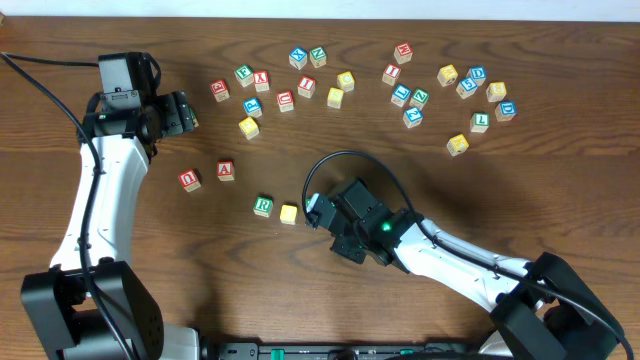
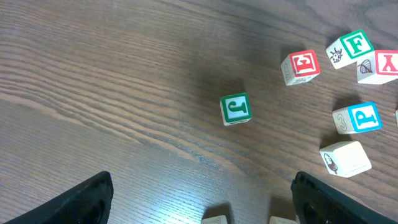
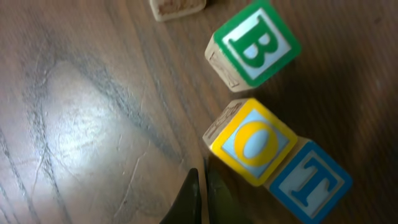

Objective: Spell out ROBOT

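Progress: I judge all five letters are placed; at most some tidying is left.
R: on the desk, about mid-width, toward the arms' edge.
Yellow cube: just beside R on the right-arm side. I can't read its letter from above, but I take it as the first O.
B: I only see it in the right wrist view. It sits near O with a small gap and is twisted off the line of the other two.
O: face up, touching T; the pair sit in line.
Blind spot: my right arm covers B, O and T in the overhead, so I can't confirm from above that they continue the row from R.
Right gripper: clenched and empty, tips low over the wood just beside O; I see no contact.
Left gripper: spread wide, holding nothing, over the far left part of the desk near J.
Spares: A and U lie left of R, apart from the word. The rest are scattered along the far edge.
Left to do: my call is to square up B, close its gap, then check the whole row once the right arm is out of the way.
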{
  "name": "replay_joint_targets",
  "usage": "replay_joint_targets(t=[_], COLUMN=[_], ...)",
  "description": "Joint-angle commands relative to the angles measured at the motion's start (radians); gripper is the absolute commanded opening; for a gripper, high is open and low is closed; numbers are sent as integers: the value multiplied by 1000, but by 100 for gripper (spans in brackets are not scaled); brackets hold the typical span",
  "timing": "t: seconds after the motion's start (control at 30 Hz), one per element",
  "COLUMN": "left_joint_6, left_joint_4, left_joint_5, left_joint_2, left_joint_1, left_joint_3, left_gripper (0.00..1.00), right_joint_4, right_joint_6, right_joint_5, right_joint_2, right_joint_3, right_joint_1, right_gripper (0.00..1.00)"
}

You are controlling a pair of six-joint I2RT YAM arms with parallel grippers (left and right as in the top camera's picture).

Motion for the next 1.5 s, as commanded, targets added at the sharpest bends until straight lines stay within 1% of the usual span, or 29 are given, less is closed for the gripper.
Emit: replay_joint_targets(t=[0.0,0.3,0.53,0.77,1.47], left_joint_6=[-5,-5,-5,-5,-5], left_joint_4=[2,2,2,2,6], left_joint_5=[-12,-12,-12,-12,-12], left_joint_2=[-23,-22,-22,-22,-22], left_joint_1=[3,3,3,3,3], left_joint_3=[-5,-5,-5,-5,-5], left_gripper=[90,90,90,90,90], right_joint_4=[17,47,79,121,127], right_joint_6=[41,101,105,108,108], right_joint_5=[-9,-8,6,19,10], right_joint_2=[-5,11,53,53,53], right_joint_3=[-8,-8,-8,-8,-8], right_joint_1=[-2,-2,-3,-9,-45], right_gripper=[1,1,1,1,1])
